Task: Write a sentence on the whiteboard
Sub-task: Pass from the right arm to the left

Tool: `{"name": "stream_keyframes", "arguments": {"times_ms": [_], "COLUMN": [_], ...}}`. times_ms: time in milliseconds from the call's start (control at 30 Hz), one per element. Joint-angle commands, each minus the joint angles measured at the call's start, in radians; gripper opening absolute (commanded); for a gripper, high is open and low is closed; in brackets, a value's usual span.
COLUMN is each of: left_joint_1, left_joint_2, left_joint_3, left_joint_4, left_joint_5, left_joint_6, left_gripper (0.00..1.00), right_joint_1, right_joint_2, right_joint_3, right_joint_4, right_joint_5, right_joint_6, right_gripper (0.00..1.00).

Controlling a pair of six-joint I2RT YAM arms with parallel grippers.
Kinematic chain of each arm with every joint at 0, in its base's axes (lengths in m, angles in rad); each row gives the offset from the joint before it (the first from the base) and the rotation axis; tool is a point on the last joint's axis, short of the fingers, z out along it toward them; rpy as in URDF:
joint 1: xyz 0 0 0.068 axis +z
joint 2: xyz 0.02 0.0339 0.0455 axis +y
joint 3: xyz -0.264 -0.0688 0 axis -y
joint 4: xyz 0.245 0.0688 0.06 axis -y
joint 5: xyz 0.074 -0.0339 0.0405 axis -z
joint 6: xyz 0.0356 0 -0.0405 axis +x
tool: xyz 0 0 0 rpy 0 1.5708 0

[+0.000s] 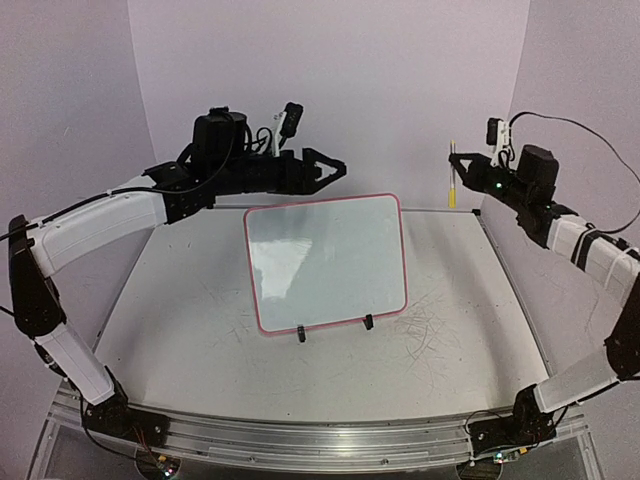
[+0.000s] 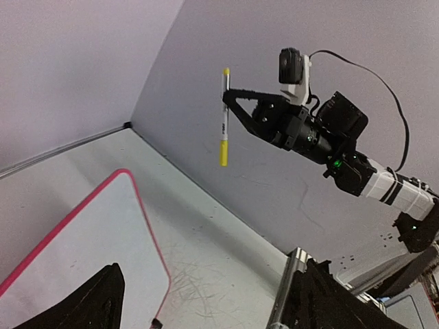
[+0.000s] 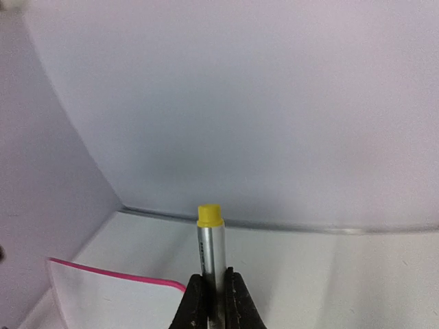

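Note:
The whiteboard stands tilted back on two black clip feet in the middle of the table, pink-red frame around a blank white face; the sentence is not in view. My left gripper hovers open above the board's top edge, near the middle, nothing between its fingers. At the back right, my right gripper is shut on a silver marker with yellow ends, held upright in the air. The left wrist view shows that marker and the board's edge. The right wrist view shows the marker pinched in the right gripper.
Thin grey scratch marks cover the tabletop right of the board. An aluminium rail runs along the near edge between the arm bases. Purple walls close in the back and both sides.

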Motion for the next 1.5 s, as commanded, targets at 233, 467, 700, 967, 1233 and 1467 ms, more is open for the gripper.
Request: {"name": "stream_keyframes", "arguments": {"times_ms": [233, 467, 700, 967, 1233, 1467], "left_joint_1": [-0.136, -0.136, -0.136, -0.132, -0.085, -0.084], "left_joint_2": [0.064, 0.045, 0.012, -0.030, -0.091, -0.062], "left_joint_3": [-0.012, -0.043, -0.083, -0.143, -0.185, -0.070], "left_joint_4": [0.278, 0.331, 0.385, 0.398, 0.272, -0.054], "left_joint_5": [-0.018, -0.032, -0.037, -0.058, 0.005, 0.056], "left_joint_6": [0.026, 0.000, 0.011, 0.064, 0.203, 0.422], "left_gripper": [0.88, 0.62, 0.49, 0.07, 0.00, 0.00], "right_joint_1": [0.363, 0.429, 0.456, 0.460, 0.459, 0.442], "right_joint_2": [-0.003, 0.065, 0.082, 0.051, -0.032, -0.066], "right_joint_3": [-0.033, -0.014, -0.002, 0.010, 0.081, 0.147], "right_joint_4": [0.629, 0.755, 0.743, 0.596, 0.093, -0.273], "right_joint_5": [-0.054, -0.050, -0.036, -0.032, -0.026, 0.147], "right_joint_6": [0.418, 0.532, 0.537, 0.467, 0.060, -0.203], "right_gripper": [0.00, 0.00, 0.00, 0.00, 0.56, 0.98]}}
